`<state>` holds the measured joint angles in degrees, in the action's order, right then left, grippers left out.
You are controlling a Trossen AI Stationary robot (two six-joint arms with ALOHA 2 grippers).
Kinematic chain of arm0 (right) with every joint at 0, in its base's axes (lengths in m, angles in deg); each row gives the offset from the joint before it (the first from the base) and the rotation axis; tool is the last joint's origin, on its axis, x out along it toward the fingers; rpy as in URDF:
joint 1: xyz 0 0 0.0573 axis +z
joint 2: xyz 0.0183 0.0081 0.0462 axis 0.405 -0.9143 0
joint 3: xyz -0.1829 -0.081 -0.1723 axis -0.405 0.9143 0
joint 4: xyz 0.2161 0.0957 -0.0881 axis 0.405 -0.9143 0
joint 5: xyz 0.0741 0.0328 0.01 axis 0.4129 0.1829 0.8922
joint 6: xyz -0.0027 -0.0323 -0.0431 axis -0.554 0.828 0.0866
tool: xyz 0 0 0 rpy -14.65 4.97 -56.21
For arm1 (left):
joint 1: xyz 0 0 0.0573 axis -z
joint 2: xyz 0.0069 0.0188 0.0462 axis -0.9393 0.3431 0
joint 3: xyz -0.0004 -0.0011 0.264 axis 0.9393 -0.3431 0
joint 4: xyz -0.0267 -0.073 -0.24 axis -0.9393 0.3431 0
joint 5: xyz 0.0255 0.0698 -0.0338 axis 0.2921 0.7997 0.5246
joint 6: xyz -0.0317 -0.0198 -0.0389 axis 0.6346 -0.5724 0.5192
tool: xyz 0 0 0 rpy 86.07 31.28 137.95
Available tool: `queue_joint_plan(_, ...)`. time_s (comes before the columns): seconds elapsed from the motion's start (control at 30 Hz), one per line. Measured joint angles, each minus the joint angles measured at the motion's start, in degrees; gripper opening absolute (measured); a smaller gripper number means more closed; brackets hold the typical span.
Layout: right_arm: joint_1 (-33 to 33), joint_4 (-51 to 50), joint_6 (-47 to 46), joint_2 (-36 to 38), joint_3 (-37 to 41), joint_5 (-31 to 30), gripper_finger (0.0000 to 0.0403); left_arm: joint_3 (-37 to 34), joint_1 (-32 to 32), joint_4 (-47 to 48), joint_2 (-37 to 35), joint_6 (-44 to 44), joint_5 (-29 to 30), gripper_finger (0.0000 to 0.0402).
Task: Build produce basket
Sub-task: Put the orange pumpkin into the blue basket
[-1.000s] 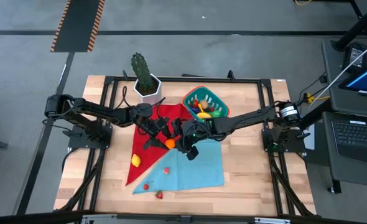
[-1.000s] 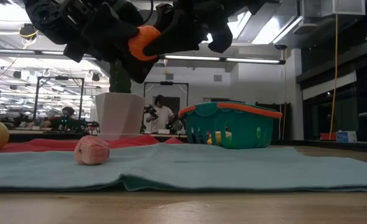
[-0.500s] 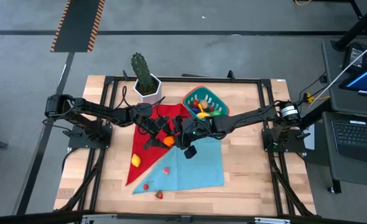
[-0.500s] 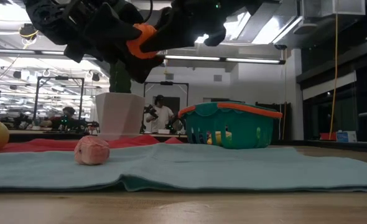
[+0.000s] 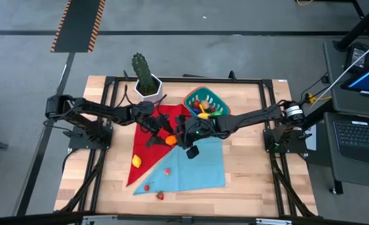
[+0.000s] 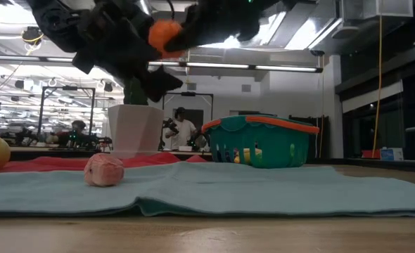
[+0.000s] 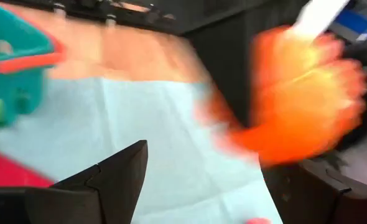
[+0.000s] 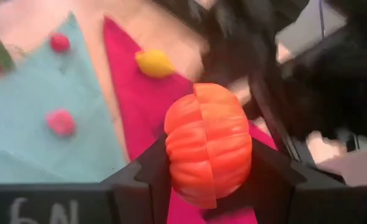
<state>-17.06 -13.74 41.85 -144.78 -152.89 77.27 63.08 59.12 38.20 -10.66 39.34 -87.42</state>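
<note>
Between the fingers of my right claw (image 8: 208, 163), clenched on it and lifted well above the desk (image 5: 247, 175): one orange (image 8: 208, 144), ribbed like a segmented fruit.

Left claw (image 5: 154, 133): just beside the right one over the red cloth (image 5: 148, 147); it is parted.

Teal cloth (image 5: 197, 165): overlapping the red one, beneath and in front of both claws.

Basket (image 5: 206, 103): teal with an orange-red rim, near the far edge of the desk, behind the claws, several toy pieces inside.

Lemon (image 5: 136, 161): on the red cloth, near side.

Pink fruit (image 5: 167, 170) and one red berry (image 5: 146, 187): on the teal cloth nearer me; the other red berry: on the bare wood just off its near edge.

Cactus pot (image 5: 149, 89): white, left of the basket.
</note>
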Motion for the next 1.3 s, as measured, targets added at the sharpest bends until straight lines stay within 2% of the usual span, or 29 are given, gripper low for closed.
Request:
queue_joint_plan(0.23,0.08,-4.45,-2.66,1.12,0.00,-0.26,0.0160,0.00,-2.04,0.68,-0.77,-3.03,-0.99,0.0297)
queue_joint_plan(0.43,-0.18,-4.99,-2.53,1.54,-0.04,-0.66,0.0160,-0.02,-2.33,2.81,-4.83,-5.28,-1.09,0.0297)
queue_joint_plan(0.67,-3.37,-5.44,-7.89,2.67,0.02,-0.63,0.0160,0.00,-0.70,9.88,-13.39,-7.56,8.19,0.0298)
queue_joint_plan(0.8,-5.37,-6.28,-10.26,2.66,0.02,-0.28,0.0160,0.02,0.80,13.49,-16.45,-9.34,11.62,0.0298)
queue_joint_plan(1.03,-7.31,-7.37,-11.18,2.66,0.24,1.06,0.0160,0.02,2.74,15.75,-17.44,-10.61,15.06,0.0298)
queue_joint_plan(1.2,-8.75,-6.93,-14.58,3.57,4.57,1.65,0.0160,-1.44,2.72,14.47,-18.21,-12.08,15.48,0.0298)
queue_joint_plan(1.3,-8.92,-4.16,-14.94,6.02,7.88,1.79,0.0160,-3.53,2.58,13.23,-19.60,-11.86,19.45,0.0298)
